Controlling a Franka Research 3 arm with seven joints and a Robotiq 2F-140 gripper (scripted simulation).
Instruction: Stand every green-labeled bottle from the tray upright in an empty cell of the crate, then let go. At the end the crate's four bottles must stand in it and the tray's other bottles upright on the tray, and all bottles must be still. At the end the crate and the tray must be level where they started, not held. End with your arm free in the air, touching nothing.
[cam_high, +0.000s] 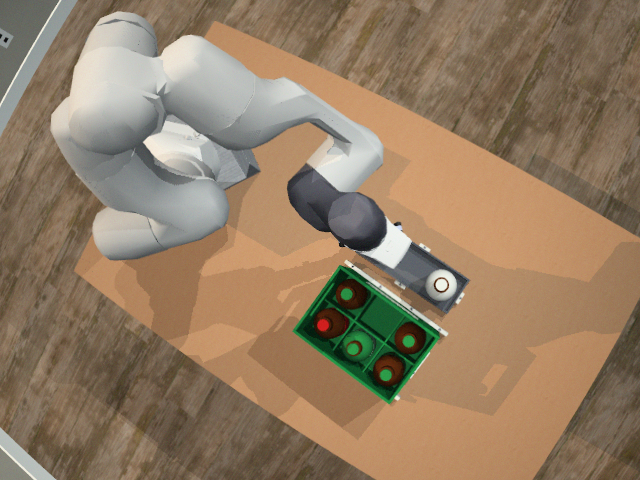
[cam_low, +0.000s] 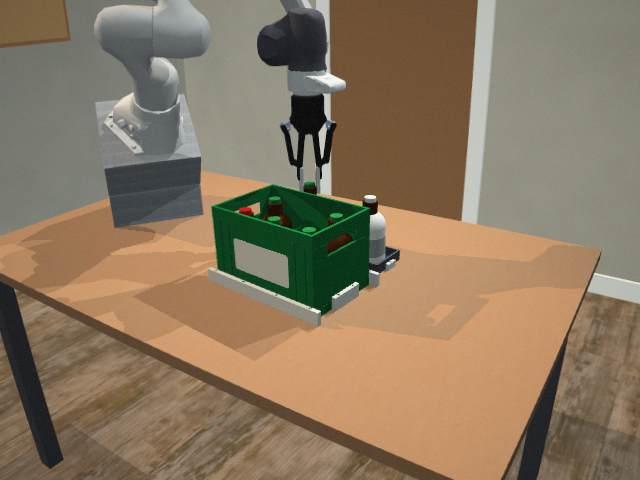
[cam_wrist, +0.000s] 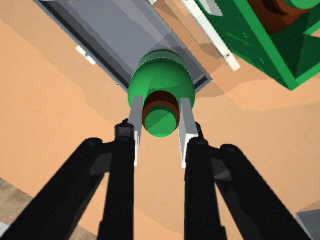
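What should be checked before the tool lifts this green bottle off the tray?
1. Grip: tool shut on the green bottle, fingers either side of its neck: ok.
2. Bottle upright in the grip: ok by the wrist view.
3. Free cell in the crate: one empty cell, at the side nearest the tray: ok.
4. White bottle upright on the tray: ok.
5. Crate bottles standing: five caps show, one red: ok.
6. Bottle's foot clear of the tray rim: cannot tell.
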